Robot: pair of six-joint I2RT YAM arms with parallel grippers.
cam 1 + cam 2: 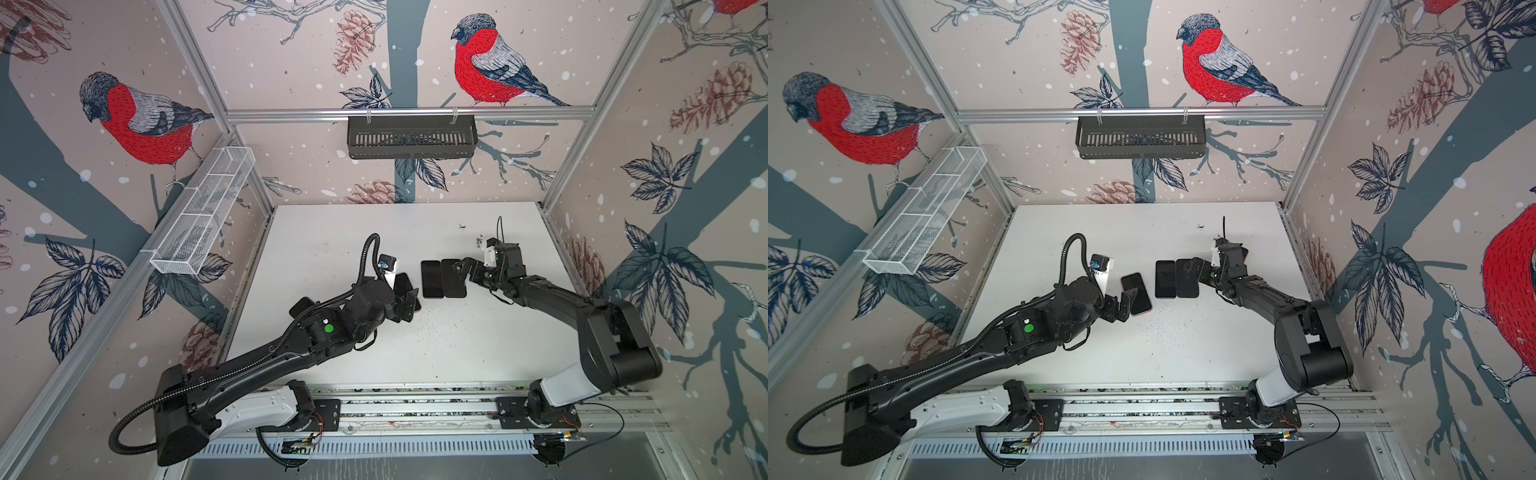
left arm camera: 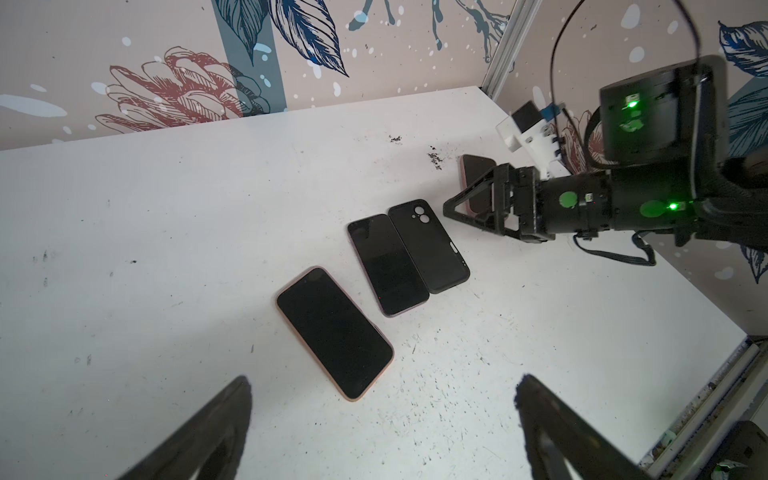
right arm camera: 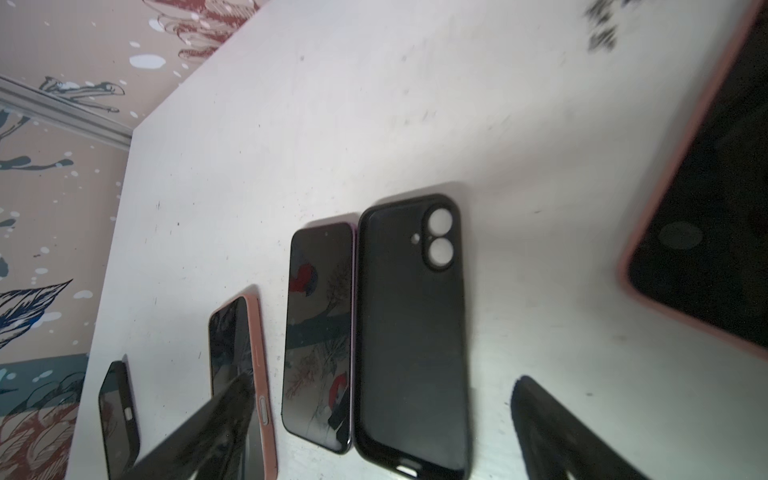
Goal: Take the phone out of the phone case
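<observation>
Robot lab test cell: aluminium frame (image 1: 291, 115), bird-print walls (image 1: 291, 62), white tabletop (image 1: 332, 232), arms (image 1: 257, 357) on rail (image 1: 415, 409).

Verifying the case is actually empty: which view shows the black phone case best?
Right wrist view: the black phone case is large and close, with the white table visible through its lens cutouts. The left wrist view shows the case whole but smaller. In both top views it is a small dark slab without detail.

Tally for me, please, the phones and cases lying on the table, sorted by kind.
Phones in pink cases: 2
Phone in a black case: 1
Bare phone: 1
Empty black phone case: 1
Total: 5
</observation>
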